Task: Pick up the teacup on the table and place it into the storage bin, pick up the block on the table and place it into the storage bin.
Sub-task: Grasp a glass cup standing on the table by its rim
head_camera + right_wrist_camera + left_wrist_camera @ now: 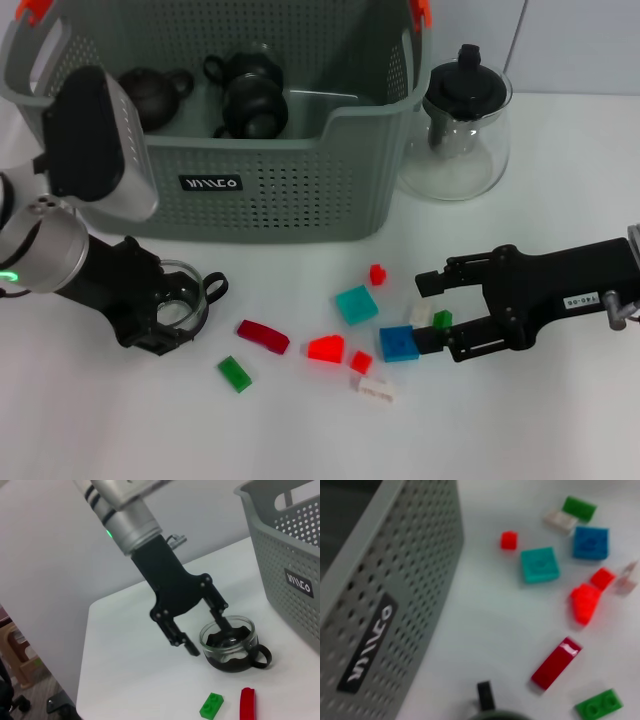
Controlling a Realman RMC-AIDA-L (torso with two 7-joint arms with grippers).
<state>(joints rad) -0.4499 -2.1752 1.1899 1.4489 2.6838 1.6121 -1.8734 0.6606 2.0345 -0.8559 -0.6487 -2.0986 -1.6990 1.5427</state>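
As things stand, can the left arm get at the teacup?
Probably yes: the left end effector is open at the teacup, one finger inside its rim, one outside, nothing between them.

Glass teapot [457, 135]: black lid, stands on the white table [560, 420] just beside the basket.
Inside basket: three dark teacups [155, 92].

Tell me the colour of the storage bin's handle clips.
Orange handle clips on the storage bin, clearest in the head view.
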